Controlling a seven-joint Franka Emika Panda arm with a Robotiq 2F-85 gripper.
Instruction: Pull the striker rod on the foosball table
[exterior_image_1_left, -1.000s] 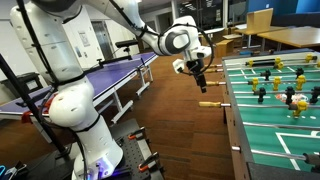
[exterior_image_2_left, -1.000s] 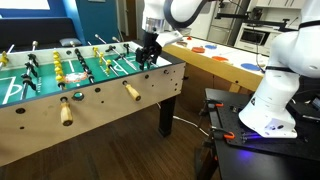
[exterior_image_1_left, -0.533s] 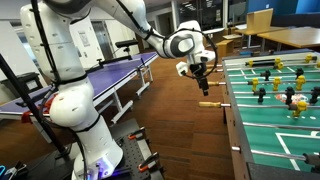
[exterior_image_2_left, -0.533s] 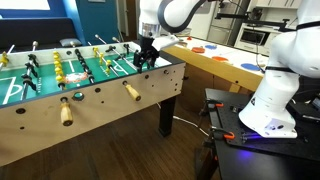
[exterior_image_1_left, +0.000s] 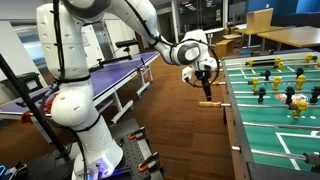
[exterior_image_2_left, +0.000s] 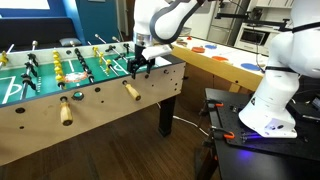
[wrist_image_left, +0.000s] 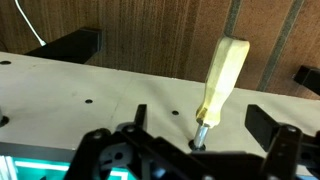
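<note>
Handle (wrist_image_left: 222, 80) at 3 o'clock in wrist view: rigid, smooth, probably slick; grip mid-handle, pull straight along rod (wrist_image_left: 201, 133); jaws look open, empty.

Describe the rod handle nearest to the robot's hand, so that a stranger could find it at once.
Find the foosball table with the green field. Two pale wooden handles stick out of its plywood side wall in an exterior view. The wanted handle is the one closer to the table's corner, just below the hand; the other handle sits farther along the wall.
</note>
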